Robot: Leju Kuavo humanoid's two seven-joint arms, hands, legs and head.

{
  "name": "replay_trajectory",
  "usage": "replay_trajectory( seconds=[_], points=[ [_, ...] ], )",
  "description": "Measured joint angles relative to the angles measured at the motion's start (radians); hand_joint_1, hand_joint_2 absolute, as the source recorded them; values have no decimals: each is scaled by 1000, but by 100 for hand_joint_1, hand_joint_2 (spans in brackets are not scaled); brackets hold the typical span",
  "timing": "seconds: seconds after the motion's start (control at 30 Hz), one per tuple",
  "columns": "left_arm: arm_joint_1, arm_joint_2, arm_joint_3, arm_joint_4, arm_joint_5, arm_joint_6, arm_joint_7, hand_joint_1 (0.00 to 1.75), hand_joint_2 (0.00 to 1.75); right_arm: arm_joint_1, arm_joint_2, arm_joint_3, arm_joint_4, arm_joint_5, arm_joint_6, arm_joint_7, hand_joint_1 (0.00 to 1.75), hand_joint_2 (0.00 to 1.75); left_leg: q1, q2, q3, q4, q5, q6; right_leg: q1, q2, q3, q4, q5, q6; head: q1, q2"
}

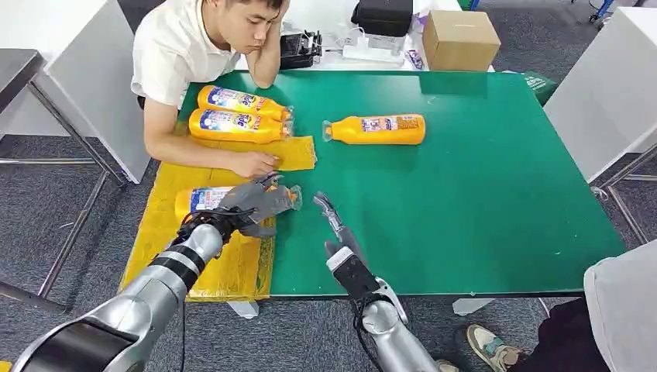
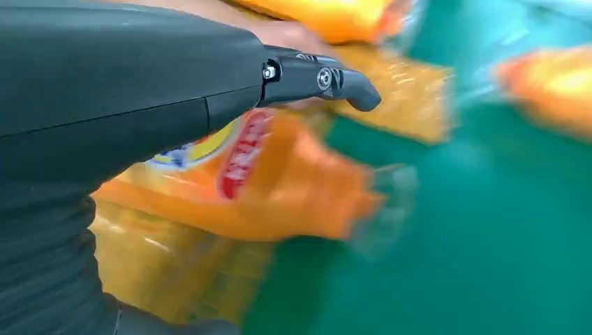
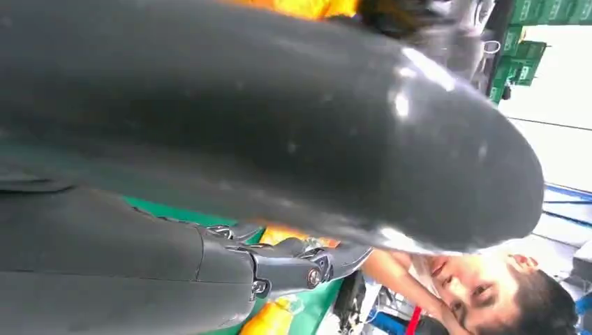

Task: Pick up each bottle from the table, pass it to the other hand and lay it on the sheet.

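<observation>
Place: an office or lab-style workroom set up for robot trials.
Floor: grey carpet tiles (image 1: 70, 209) lie under all the furniture, out past the left hand (image 1: 256, 203).
Work table: a metal-legged table with a green mat top (image 1: 480, 194) stretches ahead of the right hand (image 1: 331, 221).
Other furniture: plain white desks (image 1: 85, 85) stand beyond the left hand, and another (image 1: 612, 85) stands far off the right hand's side.
Clutter: a cardboard box (image 1: 460, 40), a white power strip (image 1: 373, 53) and a black bag (image 1: 383, 15) sit on the far desk, well beyond both hands.
People: a person (image 1: 203, 46) sits at the far edge, forearm resting just beyond the left hand.
</observation>
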Motion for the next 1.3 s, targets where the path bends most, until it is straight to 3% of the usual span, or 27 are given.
replay_trajectory(
  seconds=[0.3,0.5,0.53,0.63,0.67,0.77,0.87,1.03,1.07,1.2,1.3],
  points=[
    [44,67,21,-190,118,8,-31,0,175,1,-13,-3,14,0,-10,-13,0,0,0,0,0,0,0,0,0,0,0,0,0,0,0,0],
    [163,89,85,-413,329,36,-66,0,175,16,-32,-4,13,20,-40,-11,0,0,0,-1,0,0,0,0,0,0,0,0,0,0,0,0],
    [176,92,90,-435,336,36,-66,0,175,16,-33,-4,13,22,-42,-11,0,175,0,-1,0,0,0,0,0,0,0,0,0,0,0,0],
    [249,86,130,-528,517,40,-109,0,175,23,-41,-4,4,91,-114,-8,0,175,0,1,0,0,-1,0,0,1,0,0,0,0,0,0],
    [287,78,148,-568,596,48,-119,0,175,31,-48,-4,-9,132,-156,1,0,0,0,1,0,0,-1,0,0,1,0,0,0,0,0,0],
    [445,51,177,-696,686,97,-154,0,175,72,-84,-3,-86,228,-254,47,0,0,0,1,0,0,-2,-1,-1,1,-1,-1,-1,0,0,0],
    [614,25,179,-792,715,100,-183,0,175,130,-116,-21,-180,225,-311,71,0,0,-1,-1,-1,0,-4,0,-1,1,-2,-1,-4,1,0,0],
    [715,9,179,-866,718,100,-190,0,175,174,-140,-37,-256,220,-315,72,0,0,-1,-1,-1,0,-4,0,-1,1,-2,-2,-4,1,0,0],
    [721,8,179,-875,717,101,-188,0,175,178,-142,-39,-264,220,-319,72,0,175,0,-1,-1,0,-4,0,-1,1,-2,-2,-3,1,0,0],
    [762,3,162,-902,633,145,-175,0,175,212,-156,-79,-303,238,-376,81,0,175,0,-1,0,0,-3,-1,0,1,-1,-2,-3,1,0,0],
    [788,3,133,-919,600,161,-175,0,175,226,-191,-126,-309,352,-401,151,0,175,-1,-1,0,0,-4,0,-1,1,0,-2,-3,1,0,0]
  ],
)
